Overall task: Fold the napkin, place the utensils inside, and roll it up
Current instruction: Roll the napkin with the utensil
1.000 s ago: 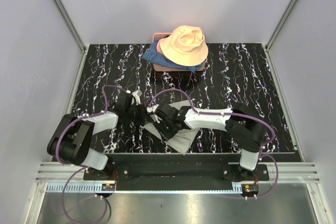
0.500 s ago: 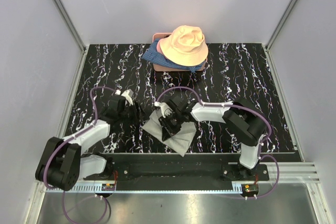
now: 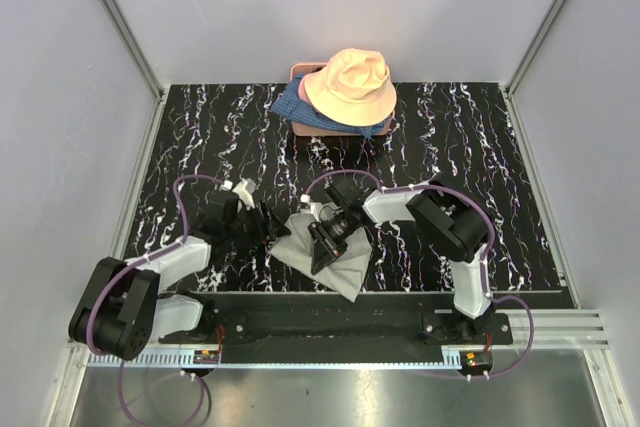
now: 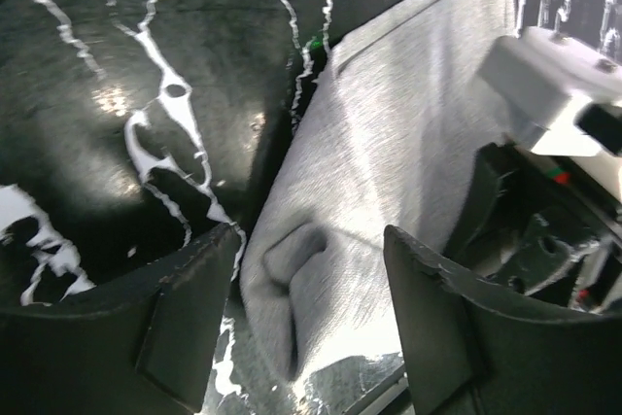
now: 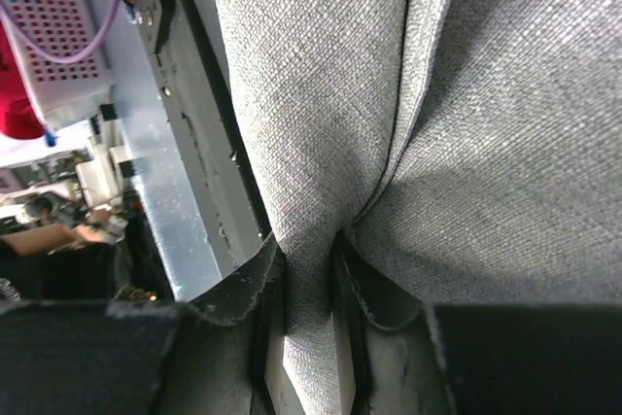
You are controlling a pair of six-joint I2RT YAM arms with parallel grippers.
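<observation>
The light-grey napkin [image 3: 340, 265] lies bunched near the table's front edge, between my two grippers. My right gripper [image 3: 322, 245] is shut on a pinched fold of the napkin [image 5: 321, 123], with the cloth squeezed between both fingers [image 5: 260, 289]. My left gripper [image 3: 272, 230] is open at the napkin's left edge. In the left wrist view a rounded folded end of the napkin [image 4: 389, 143] lies between the spread fingers [image 4: 185, 323], which do not grip it. The utensils are out of view.
A peach bucket hat [image 3: 350, 85] sits on blue patterned fabric [image 3: 292, 105] at the table's back centre. The black marbled table [image 3: 200, 137] ends at a black rail [image 3: 330, 319] just in front of the napkin. The right gripper's white body [image 4: 549, 75] is close to my left gripper.
The right gripper has turned and shifted slightly right and nearer with the napkin in it. The left gripper drew back to the left, then came in to the napkin's left edge.
</observation>
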